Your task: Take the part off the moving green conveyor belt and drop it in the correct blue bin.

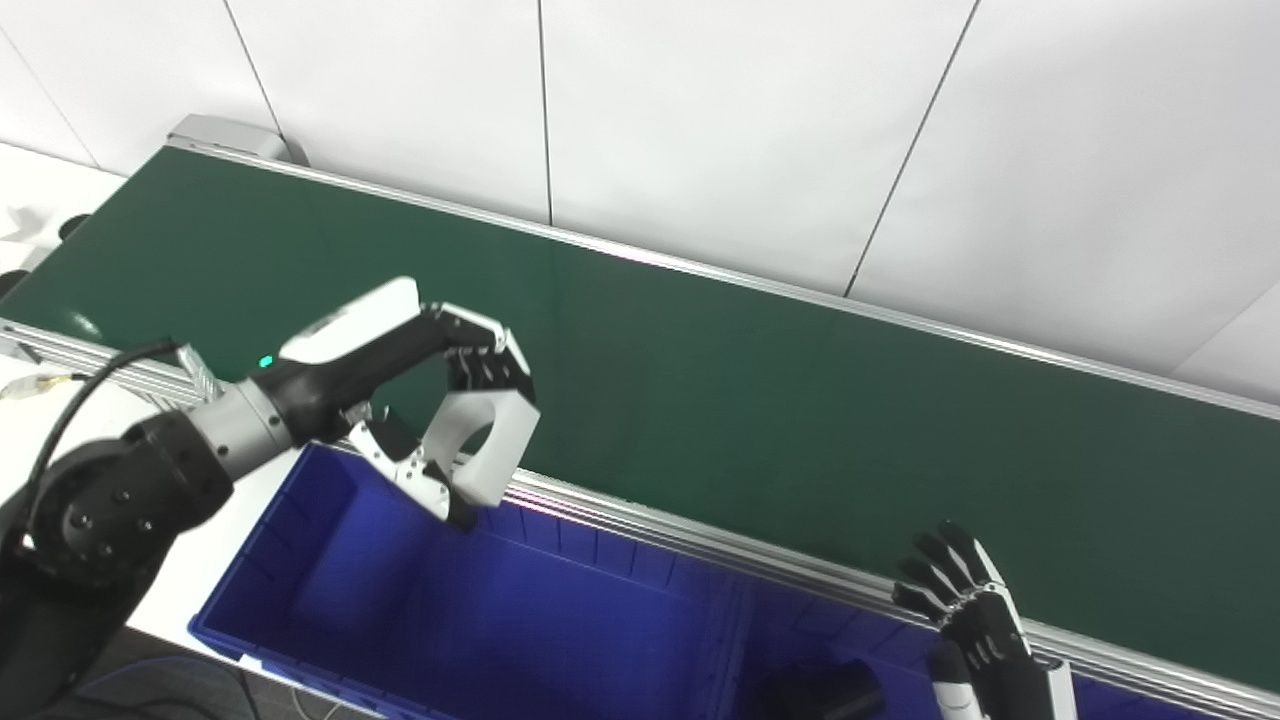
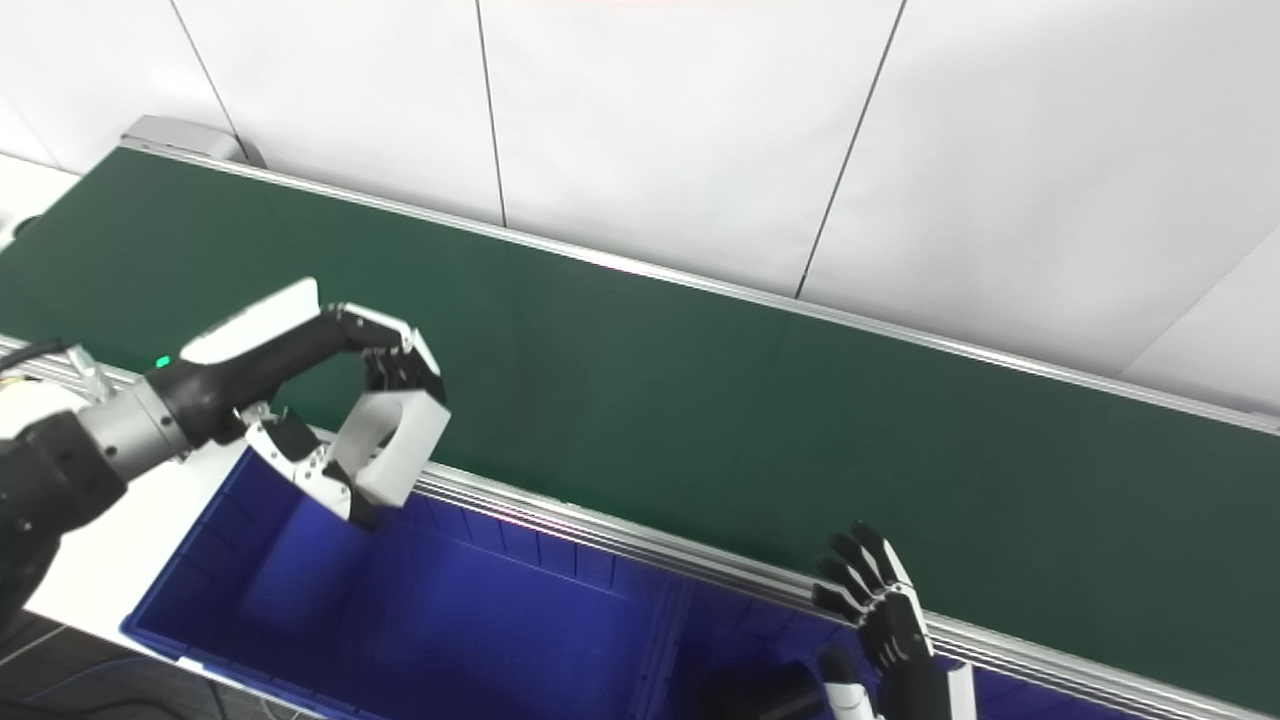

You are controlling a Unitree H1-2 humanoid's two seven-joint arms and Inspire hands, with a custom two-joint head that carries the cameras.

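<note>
My left hand [image 1: 440,400] hangs over the near rail of the green conveyor belt [image 1: 700,400], at the far edge of the left blue bin [image 1: 480,610]. It is shut on a white blocky part with a round hole [image 1: 487,440], pinched between fingers above and thumb below. The part hangs just above that bin's far wall. My right hand [image 1: 965,610] is low at the near rail on the right, fingers spread and holding nothing. The belt surface itself carries no other part in view.
A second blue bin [image 1: 800,640] adjoins the first on the right, with a dark object [image 1: 825,690] inside. The belt's aluminium rail [image 1: 700,540] runs between bins and belt. White wall panels stand behind the belt. A white table surface lies at the left.
</note>
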